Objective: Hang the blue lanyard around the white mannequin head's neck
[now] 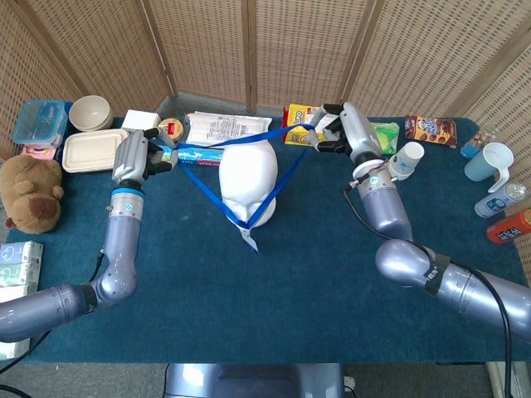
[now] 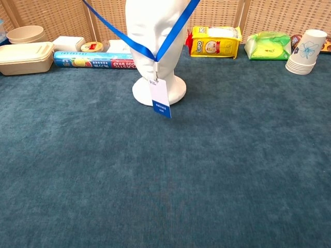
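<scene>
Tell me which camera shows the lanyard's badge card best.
The chest view: the badge card faces the camera, hanging from the blue lanyard in front of the white mannequin head's base. The head view shows it only as a small white tag seen from above.

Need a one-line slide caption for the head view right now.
Left hand and right hand hold the blue lanyard stretched open around the white mannequin head, badge dangling in front.
</scene>
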Controlling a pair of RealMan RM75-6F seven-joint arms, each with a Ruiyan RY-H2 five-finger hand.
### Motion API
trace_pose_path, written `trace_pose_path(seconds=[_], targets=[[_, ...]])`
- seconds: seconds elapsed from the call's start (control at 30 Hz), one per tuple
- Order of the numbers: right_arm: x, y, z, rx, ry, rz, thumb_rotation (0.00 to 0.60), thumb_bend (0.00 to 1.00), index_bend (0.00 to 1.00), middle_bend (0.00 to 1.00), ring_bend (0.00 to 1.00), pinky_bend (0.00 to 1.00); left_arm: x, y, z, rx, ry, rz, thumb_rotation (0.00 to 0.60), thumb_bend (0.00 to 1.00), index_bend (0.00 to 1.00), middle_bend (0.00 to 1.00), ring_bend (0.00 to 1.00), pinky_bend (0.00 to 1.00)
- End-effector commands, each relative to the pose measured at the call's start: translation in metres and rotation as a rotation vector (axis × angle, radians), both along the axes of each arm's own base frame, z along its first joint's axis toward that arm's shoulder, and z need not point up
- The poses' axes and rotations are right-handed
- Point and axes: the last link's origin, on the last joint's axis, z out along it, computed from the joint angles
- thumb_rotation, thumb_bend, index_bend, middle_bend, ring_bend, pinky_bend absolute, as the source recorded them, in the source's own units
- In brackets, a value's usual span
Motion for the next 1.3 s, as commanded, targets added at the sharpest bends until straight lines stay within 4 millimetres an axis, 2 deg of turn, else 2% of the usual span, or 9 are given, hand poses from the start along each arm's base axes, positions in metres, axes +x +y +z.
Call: trace_pose_path(seconds=[0.03, 0.53, 0.67, 0.87, 0.97, 1.03, 1.13, 1.23, 1.3], targets=[[0.000, -0.002, -0.002, 0.005, 0.006, -0.002, 0.600, 0.47, 0.65, 1.00, 1.00, 1.00, 0.000, 0.000, -0.001, -0.003, -0.004, 0.002, 0.600, 0.42, 0.63, 1.00, 1.00, 1.00], [0.001, -0.015, -0.007, -0.013, 0.071, -0.010, 0.600, 0.46, 0.65, 1.00, 1.00, 1.00, 0.006, -0.001, -0.009, 0.021, 0.013, 0.011, 0.600, 0.41, 0.63, 1.00, 1.00, 1.00], [0.000, -0.016, -0.007, -0.017, 0.102, -0.009, 0.600, 0.45, 0.61, 0.95, 1.00, 1.00, 0.005, -0.002, -0.009, 0.022, 0.033, 0.012, 0.600, 0.37, 0.63, 1.00, 1.00, 1.00], [-0.001, -0.027, -0.015, 0.000, 0.208, -0.019, 0.600, 0.45, 0.57, 0.87, 1.00, 0.99, 0.013, -0.002, -0.014, 0.069, 0.169, -0.033, 0.600, 0.35, 0.61, 0.87, 0.83, 0.99], [-0.001, -0.030, -0.018, 0.009, 0.235, -0.027, 0.600, 0.44, 0.49, 0.75, 0.91, 0.92, 0.016, -0.004, -0.019, 0.031, 0.175, -0.041, 0.577, 0.30, 0.50, 0.66, 0.58, 0.79], [0.000, -0.032, -0.020, 0.027, 0.231, -0.029, 0.600, 0.43, 0.41, 0.62, 0.76, 0.81, 0.017, -0.005, -0.019, 0.004, 0.195, -0.045, 0.536, 0.25, 0.37, 0.45, 0.35, 0.53], [0.001, -0.034, -0.023, 0.056, 0.232, -0.025, 0.600, 0.42, 0.30, 0.44, 0.53, 0.63, 0.016, -0.006, -0.020, -0.014, 0.248, -0.044, 0.516, 0.19, 0.20, 0.25, 0.12, 0.31], [0.002, -0.035, -0.023, 0.073, 0.223, -0.021, 0.595, 0.41, 0.22, 0.31, 0.35, 0.45, 0.015, -0.006, -0.019, -0.023, 0.263, -0.035, 0.515, 0.13, 0.10, 0.12, 0.01, 0.18], [0.002, -0.034, -0.024, 0.084, 0.225, -0.017, 0.575, 0.40, 0.19, 0.27, 0.29, 0.39, 0.015, -0.006, -0.019, -0.023, 0.256, -0.030, 0.512, 0.11, 0.07, 0.08, 0.00, 0.15]])
